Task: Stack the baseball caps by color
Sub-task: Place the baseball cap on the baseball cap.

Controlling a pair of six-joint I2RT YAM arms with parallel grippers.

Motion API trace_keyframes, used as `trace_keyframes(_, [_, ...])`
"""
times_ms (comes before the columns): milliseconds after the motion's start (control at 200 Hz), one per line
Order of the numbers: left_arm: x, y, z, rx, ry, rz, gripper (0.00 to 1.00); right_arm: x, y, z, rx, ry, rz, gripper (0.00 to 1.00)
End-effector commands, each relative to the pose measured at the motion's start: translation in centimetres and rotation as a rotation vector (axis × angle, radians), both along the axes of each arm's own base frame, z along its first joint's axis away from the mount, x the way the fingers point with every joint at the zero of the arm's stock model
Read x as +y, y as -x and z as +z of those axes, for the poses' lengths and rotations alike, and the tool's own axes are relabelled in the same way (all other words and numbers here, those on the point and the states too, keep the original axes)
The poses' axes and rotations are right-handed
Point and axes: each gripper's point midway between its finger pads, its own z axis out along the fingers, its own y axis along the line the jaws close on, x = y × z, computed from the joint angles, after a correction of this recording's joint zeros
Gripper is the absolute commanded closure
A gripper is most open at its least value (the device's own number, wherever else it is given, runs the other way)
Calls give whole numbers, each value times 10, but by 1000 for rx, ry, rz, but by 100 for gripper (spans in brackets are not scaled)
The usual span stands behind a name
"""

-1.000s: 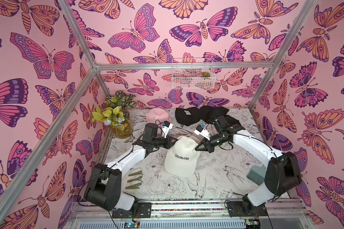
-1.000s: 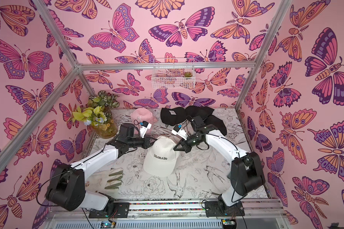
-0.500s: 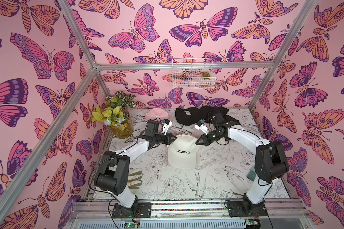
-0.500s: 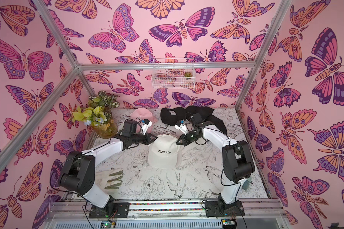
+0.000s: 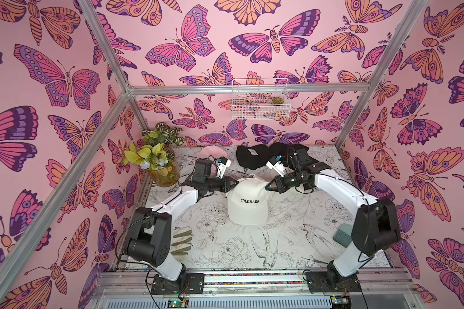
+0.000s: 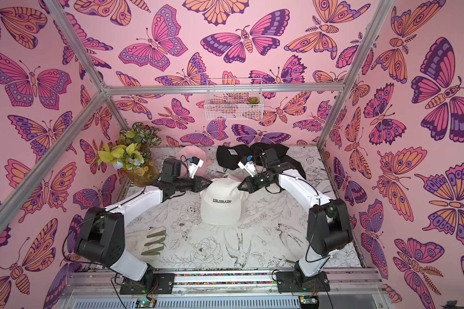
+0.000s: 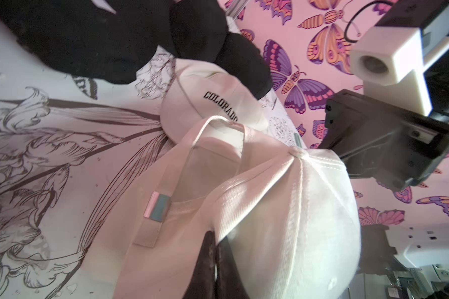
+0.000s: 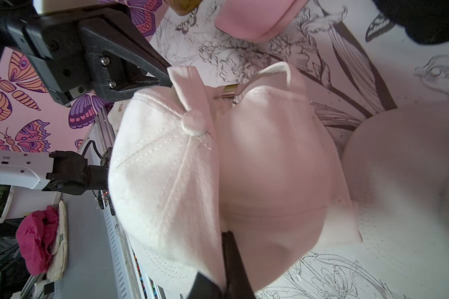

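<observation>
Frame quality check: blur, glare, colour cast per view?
Both top views: evenly lit, sharp; lettering on the held cream cap readable. Left wrist: that cap's crown glares where light hits, its shaded back tints pink; the second cream cap behind is legible. Right wrist: held cap soft, close to the lens, pink cast on its shaded half.

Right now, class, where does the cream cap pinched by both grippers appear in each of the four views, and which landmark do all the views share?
In a top view: cream cap mid-table, COLORADO lettering showing.
In a top view: cream cap mid-table again, lettering showing.
Left wrist: cream cap fills the foreground, crown button visible.
Right wrist: cream cap fills the middle, crown button visible.
Shared landmark: the floral table cover.
</observation>
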Motion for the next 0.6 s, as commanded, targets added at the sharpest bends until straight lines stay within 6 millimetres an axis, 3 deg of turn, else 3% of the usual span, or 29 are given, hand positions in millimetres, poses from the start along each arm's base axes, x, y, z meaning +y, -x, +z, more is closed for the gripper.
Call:
trace_keyframes(0, [-7,9,14,3,45,-35,100,-8,4,7,-21,19,11,100])
trace_keyframes(110, [-9,6,8,0,31,-34,100,-16,3,0,6,55,7,100])
trace_keyframes(215, [-10,-2,-11,11,2,-28,100,-22,2,-13,16,110,0,100])
trace_keyframes(441, [-14,-21,-42,-22,-21,-34,100,-31,-22,-42,23,182,-119,100])
trace_keyframes(596, [-8,-26,-63,-23,-68,-3,100,-27,-11,-66,58,193,-88,100])
